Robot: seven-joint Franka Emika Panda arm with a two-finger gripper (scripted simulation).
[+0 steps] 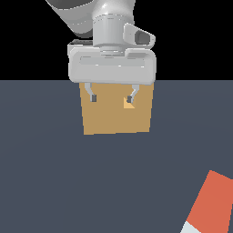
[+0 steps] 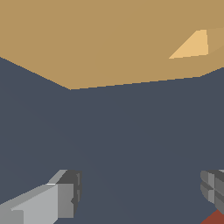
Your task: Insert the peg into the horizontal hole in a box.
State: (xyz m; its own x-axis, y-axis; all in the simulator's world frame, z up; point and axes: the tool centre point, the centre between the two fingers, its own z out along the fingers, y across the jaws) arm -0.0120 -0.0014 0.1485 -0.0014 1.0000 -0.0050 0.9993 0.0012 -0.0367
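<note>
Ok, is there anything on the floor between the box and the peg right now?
No. In the exterior view, only bare dark floor separates the box from the peg. The open gripper hangs in front of the box, not over that stretch.

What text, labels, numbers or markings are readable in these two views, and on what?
None. No text, number or logo can be read in either view.
The box has plain tan faces; the hole carries no marking.
The peg shows only orange-red and pale colour, no print.
The claw body and fingers are unmarked grey and white.
The floor is plain dark.
</note>
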